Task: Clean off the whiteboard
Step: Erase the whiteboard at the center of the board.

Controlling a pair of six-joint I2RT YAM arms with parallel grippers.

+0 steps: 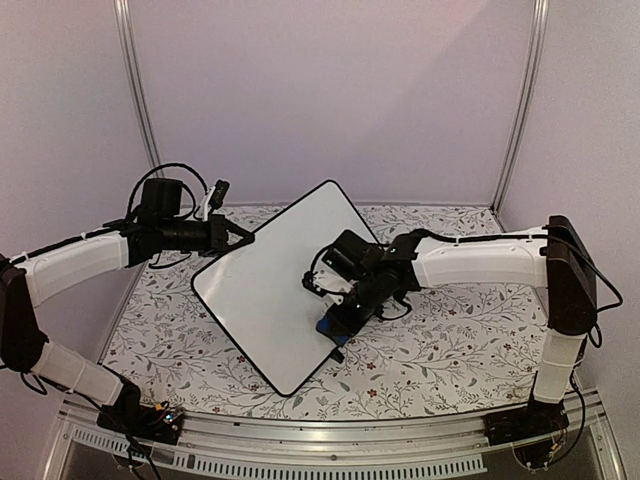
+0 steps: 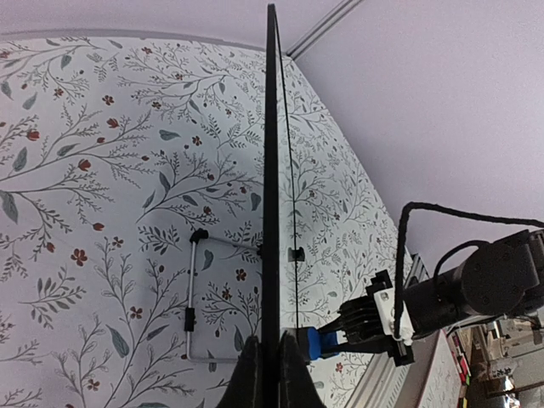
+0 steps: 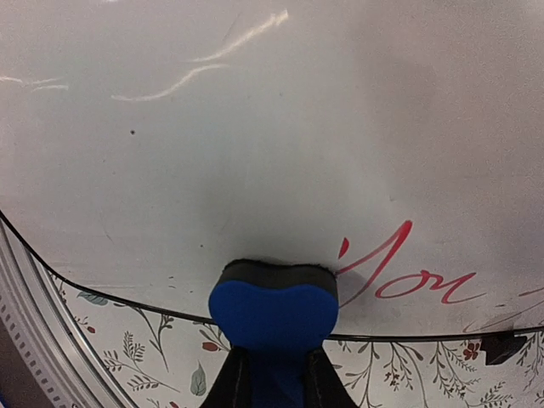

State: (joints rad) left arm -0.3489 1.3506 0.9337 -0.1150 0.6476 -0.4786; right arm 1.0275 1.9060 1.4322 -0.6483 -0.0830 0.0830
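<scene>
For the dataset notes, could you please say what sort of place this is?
Probably a robotics lab booth: plain walls with metal posts, and two robot arms bolted to a floral-covered table.

I've got the whiteboard mid-table, standing at a tilt. My left gripper is clamped on its left edge. On the board's right side, my right gripper presses the eraser to its face near the rim, with handwriting just beside it.

whiteboard cropped, red writing cut off
</scene>
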